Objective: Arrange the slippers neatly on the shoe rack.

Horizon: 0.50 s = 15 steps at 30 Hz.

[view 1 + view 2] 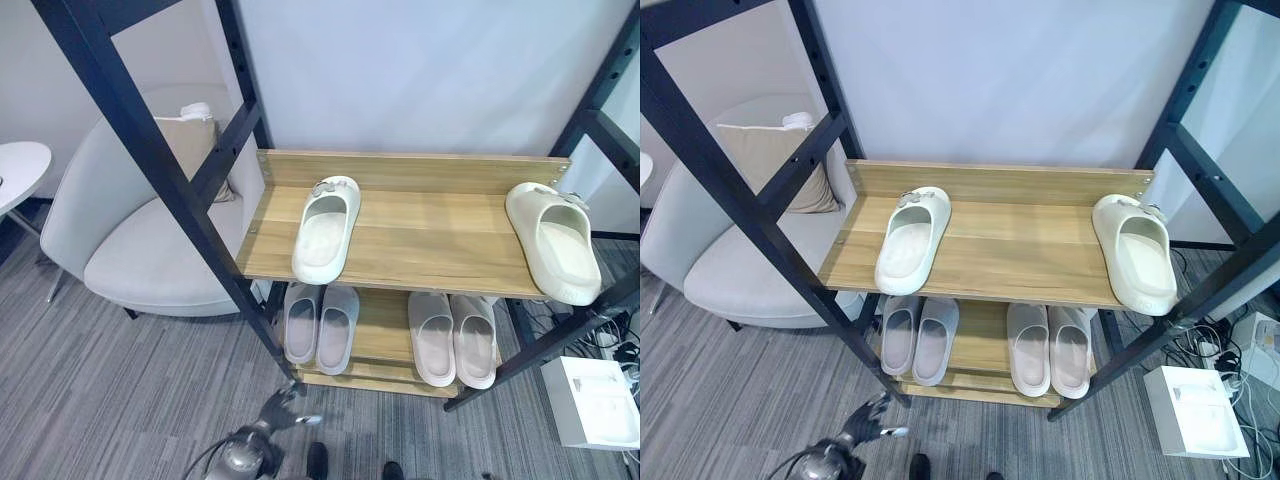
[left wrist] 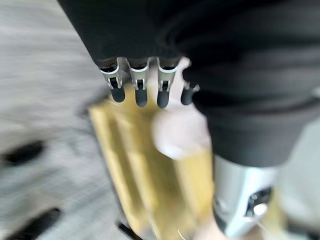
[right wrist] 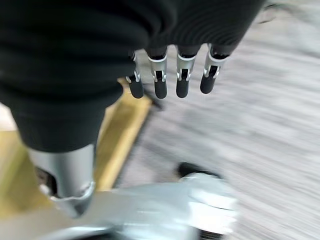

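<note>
Two cream slippers lie on the wooden top shelf (image 1: 430,245) of the shoe rack, heels toward me. One slipper (image 1: 327,228) lies left of centre. The other slipper (image 1: 553,240) sits far apart at the right end, its heel hanging over the front edge. On the lower shelf (image 1: 385,320) rest two tidy pairs, one pair (image 1: 320,325) on the left and one pair (image 1: 452,338) on the right. My left hand (image 1: 272,410) hangs low in front of the rack's left leg, open and empty, its fingers (image 2: 141,92) straight. My right hand (image 3: 160,82) is open too, holding nothing, above the carpet.
Black metal posts (image 1: 150,150) frame the rack on both sides. A white armchair (image 1: 130,245) with a beige cushion (image 1: 195,140) stands to the left, a round white table (image 1: 15,170) beyond it. A white box (image 1: 598,400) and cables lie on the floor at the right.
</note>
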Available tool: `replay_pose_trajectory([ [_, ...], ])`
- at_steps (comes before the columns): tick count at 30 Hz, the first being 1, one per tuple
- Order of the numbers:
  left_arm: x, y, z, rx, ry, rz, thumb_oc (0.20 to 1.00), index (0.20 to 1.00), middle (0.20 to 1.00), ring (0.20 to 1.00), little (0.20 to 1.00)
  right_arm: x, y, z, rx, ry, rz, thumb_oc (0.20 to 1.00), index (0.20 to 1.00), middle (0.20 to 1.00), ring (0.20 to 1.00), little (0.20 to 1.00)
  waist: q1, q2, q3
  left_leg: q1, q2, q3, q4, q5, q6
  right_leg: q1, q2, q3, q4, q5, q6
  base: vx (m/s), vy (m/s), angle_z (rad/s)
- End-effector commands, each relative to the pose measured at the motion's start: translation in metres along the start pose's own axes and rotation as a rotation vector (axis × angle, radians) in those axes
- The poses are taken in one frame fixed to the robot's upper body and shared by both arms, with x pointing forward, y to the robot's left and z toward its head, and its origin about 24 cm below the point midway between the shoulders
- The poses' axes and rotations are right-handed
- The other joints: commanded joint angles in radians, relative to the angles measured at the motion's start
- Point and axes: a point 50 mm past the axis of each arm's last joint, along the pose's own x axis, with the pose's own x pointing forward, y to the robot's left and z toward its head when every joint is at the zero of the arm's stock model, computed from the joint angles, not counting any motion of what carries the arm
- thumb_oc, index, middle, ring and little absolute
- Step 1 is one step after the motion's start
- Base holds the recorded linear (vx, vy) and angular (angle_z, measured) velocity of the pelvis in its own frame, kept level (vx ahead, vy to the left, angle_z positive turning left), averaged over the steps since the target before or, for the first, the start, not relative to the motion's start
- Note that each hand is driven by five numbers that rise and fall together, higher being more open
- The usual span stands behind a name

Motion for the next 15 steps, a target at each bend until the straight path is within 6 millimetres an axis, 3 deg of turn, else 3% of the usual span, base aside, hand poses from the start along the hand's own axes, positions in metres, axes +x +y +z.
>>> replay_pose_trajectory([
  [1,0.013,-0.003,0.043,0.040,-0.157,-0.090,1.000,1.000,1.000,1.000,1.000,0.003,-0.007,0.007,0.022,-0.010,-0.054,1.000,1.000,1.000,1.000,1.000,-0.012,-0.015,0.025,0.018,0.028,0.010,0.002,-0.035,-0.039,-0.030,-0.075,-0.011,0.013,0.007,0.069,0.01,-0.016,-0.04],
  [9,0.018,-0.039,0.118,0.286,-0.411,-0.374,1.000,1.000,1.000,1.000,1.000,0.011,-0.013,0.019,0.043,-0.009,-0.096,1.000,1.000,1.000,1.000,1.000,-0.042,-0.002,0.026,0.027,0.032,0.019,0.002,-0.042,-0.043,-0.023,-0.073,0.001,0.009,0.002,0.071,0.00,0.000,0.00],
  [11,0.012,-0.047,0.140,0.300,-0.488,-0.449,1.000,1.000,1.000,1.000,1.000,0.012,-0.018,0.024,0.048,-0.028,-0.110,1.000,1.000,1.000,1.000,1.000,-0.046,0.000,0.026,0.029,0.032,0.020,0.002,-0.043,-0.044,-0.022,-0.073,0.002,0.009,0.002,0.072,-0.01,-0.012,-0.06],
  [12,0.003,-0.054,0.162,0.310,-0.578,-0.525,1.000,1.000,1.000,1.000,1.000,0.013,-0.020,0.027,0.048,-0.039,-0.117,1.000,1.000,1.000,1.000,1.000,-0.051,0.004,0.024,0.029,0.031,0.021,0.002,-0.043,-0.045,-0.022,-0.073,0.003,0.009,0.000,0.072,-0.01,-0.011,-0.06],
  [14,0.002,-0.053,0.162,0.310,-0.577,-0.526,1.000,1.000,1.000,1.000,1.000,0.013,-0.020,0.027,0.049,-0.040,-0.116,1.000,1.000,1.000,1.000,1.000,-0.051,0.003,0.026,0.030,0.032,0.021,0.002,-0.044,-0.045,-0.022,-0.073,0.003,0.009,0.000,0.072,-0.03,-0.008,-0.04],
  [15,-0.013,-0.060,0.191,0.287,-0.687,-0.633,1.000,1.000,1.000,1.000,1.000,0.013,-0.026,0.031,0.049,-0.055,-0.125,1.000,1.000,1.000,1.000,1.000,-0.057,0.009,0.023,0.024,0.032,0.022,0.002,-0.035,-0.046,-0.026,-0.073,0.004,0.010,0.007,0.073,0.00,0.000,0.00],
])
